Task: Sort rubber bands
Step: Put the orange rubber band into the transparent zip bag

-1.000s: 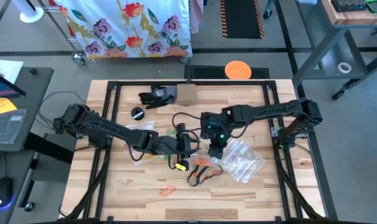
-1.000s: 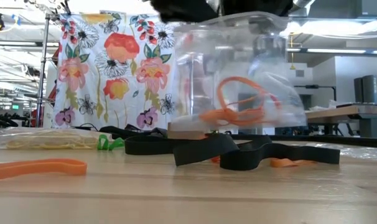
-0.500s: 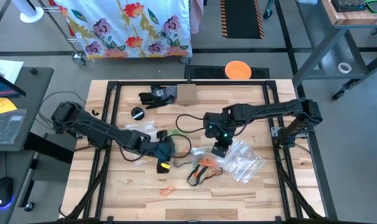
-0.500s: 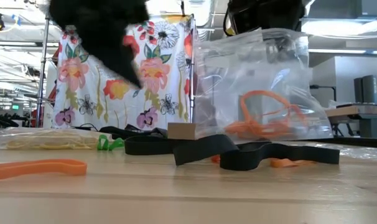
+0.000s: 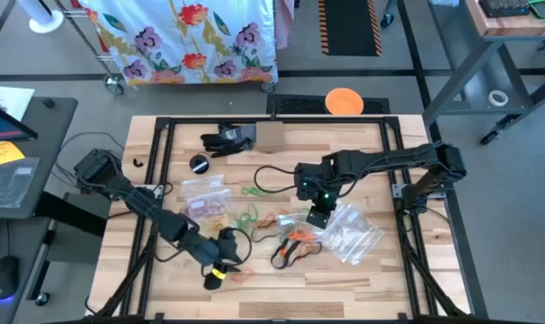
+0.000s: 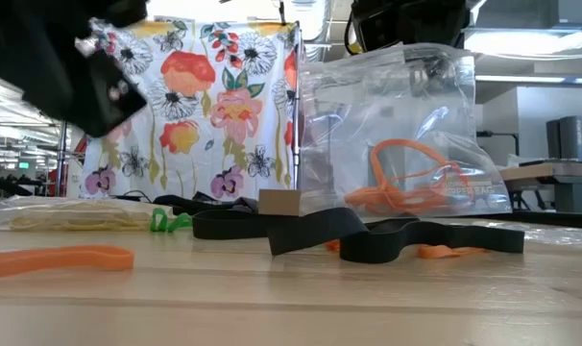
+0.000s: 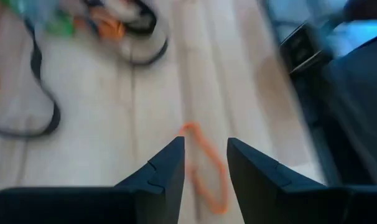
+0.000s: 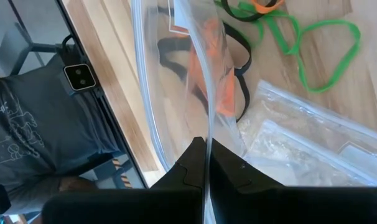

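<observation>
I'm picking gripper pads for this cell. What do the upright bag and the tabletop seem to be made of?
The bag looks like thin clear plastic film, glossy: orange bands show through it and it creases. The right gripper is shut on its edge. The tabletop looks like pale wood planks with visible seams and grain, matte.

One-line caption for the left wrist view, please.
Open left gripper above an orange rubber band on the wooden table, black bands farther off.

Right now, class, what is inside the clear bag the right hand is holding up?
Inside the clear bag, pinched by the right hand, lie orange rubber bands. Creased, glaring plastic hides how many there are.
</observation>
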You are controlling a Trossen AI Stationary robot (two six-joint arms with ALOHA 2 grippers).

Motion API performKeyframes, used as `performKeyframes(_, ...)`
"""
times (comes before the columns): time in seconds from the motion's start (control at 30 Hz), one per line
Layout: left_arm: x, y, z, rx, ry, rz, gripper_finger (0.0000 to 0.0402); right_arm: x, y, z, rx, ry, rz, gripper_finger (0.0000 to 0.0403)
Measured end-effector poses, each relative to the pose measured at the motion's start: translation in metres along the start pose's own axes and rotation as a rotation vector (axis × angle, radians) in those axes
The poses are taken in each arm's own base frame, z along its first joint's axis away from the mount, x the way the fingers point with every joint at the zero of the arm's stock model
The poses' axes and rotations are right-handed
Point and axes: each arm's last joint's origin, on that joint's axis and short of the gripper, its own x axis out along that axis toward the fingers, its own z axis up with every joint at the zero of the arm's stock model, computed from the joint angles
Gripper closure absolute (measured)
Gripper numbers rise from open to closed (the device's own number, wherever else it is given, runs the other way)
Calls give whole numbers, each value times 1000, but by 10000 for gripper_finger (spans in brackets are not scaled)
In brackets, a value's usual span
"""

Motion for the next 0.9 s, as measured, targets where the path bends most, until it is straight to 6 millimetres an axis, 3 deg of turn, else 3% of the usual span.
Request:
performKeyframes(0.2,38,10,-14,-4,118,85,285,0,1,0,-4,-3,2,397)
performKeyframes(0.4,63,14,-9,-43,211,66,285,1,2,-1,-12,-1,3,397)
performKeyframes(0.63,69,14,-8,-59,273,33,287,2,4,-2,-19,3,3,397)
performKeyframes(0.9,69,13,-7,-51,292,7,317,2,4,-2,-18,2,3,397)
